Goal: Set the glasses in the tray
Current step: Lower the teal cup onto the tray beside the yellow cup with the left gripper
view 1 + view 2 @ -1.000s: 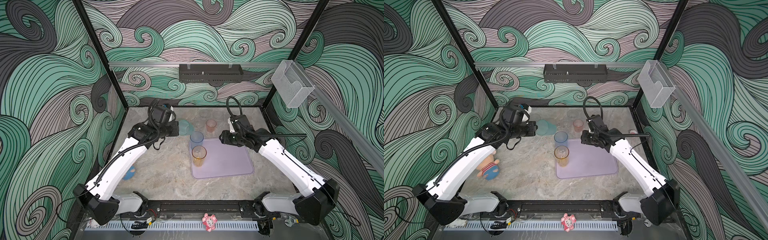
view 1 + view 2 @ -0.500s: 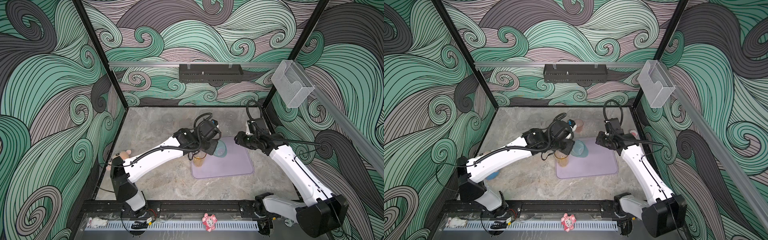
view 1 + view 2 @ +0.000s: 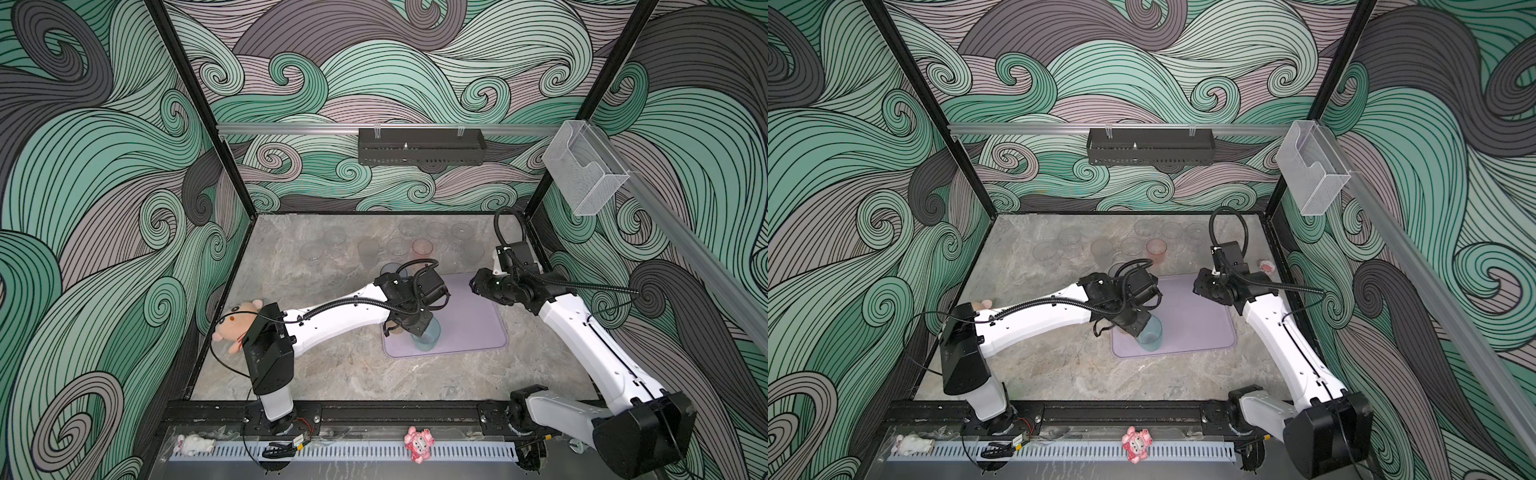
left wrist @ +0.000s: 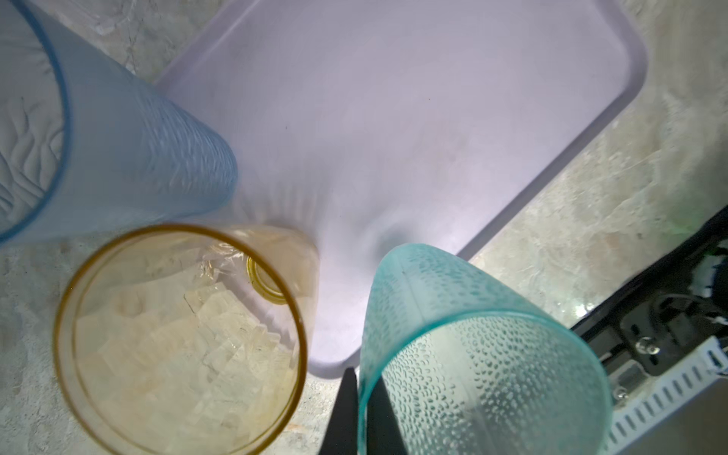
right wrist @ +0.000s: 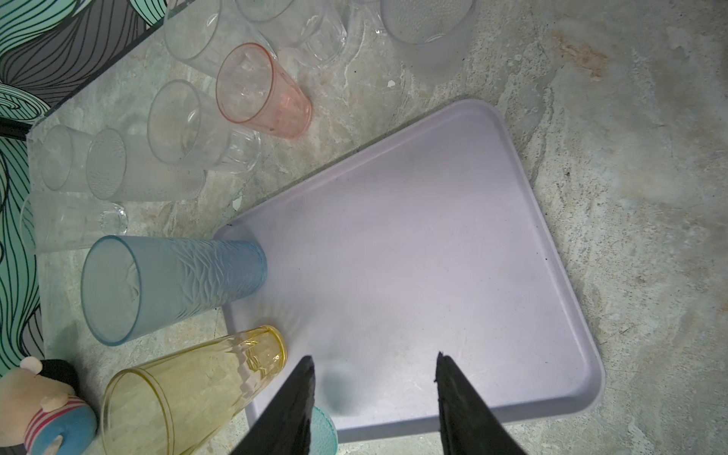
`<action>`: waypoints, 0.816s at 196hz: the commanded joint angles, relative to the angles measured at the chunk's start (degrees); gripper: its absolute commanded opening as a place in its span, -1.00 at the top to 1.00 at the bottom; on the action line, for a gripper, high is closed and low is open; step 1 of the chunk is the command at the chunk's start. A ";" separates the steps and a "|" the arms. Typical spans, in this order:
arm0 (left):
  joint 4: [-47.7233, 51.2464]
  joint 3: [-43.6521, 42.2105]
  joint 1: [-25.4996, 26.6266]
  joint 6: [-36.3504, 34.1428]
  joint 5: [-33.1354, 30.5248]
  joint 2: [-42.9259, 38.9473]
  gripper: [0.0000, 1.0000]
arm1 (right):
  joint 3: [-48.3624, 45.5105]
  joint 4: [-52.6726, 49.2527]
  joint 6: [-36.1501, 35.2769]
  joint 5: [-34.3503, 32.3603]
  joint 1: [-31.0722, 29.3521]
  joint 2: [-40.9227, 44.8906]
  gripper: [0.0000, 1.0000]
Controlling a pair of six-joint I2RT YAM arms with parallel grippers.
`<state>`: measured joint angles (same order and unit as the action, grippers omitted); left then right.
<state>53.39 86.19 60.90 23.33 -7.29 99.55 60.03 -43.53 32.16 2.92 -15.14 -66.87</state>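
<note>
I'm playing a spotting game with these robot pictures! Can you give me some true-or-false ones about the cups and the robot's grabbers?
1. The left gripper pinches the teal glass by its rim. True.
2. The right gripper holds a glass. False: it is open and empty above the tray.
3. The pink glass stands in the tray. False: it stands on the table, outside it.
4. The blue glass stands upright in the tray. True.
</note>
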 commanded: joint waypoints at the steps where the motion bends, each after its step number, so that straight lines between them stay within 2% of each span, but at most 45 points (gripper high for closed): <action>1: 1.50 -0.97 0.27 -0.18 -1.98 -0.08 1.00 | -1.29 0.88 0.80 0.95 0.17 0.23 -0.01; 60: 2.36 -3.12 0.27 0.29 -4.22 0.72 1.00 | -2.52 2.57 1.59 2.13 -0.16 -0.29 -0.01; 109: 7.63 -0.76 0.27 -1.84 -5.85 1.89 1.00 | -3.22 3.42 1.59 2.14 -0.24 -0.71 -0.01; 160: 9.63 0.40 0.22 -2.33 -3.78 4.49 1.00 | -4.16 4.62 1.69 2.53 -0.42 -1.24 -0.01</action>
<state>58.94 85.49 60.80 21.61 -11.73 102.54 56.69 -39.92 33.50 5.06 -15.20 -67.64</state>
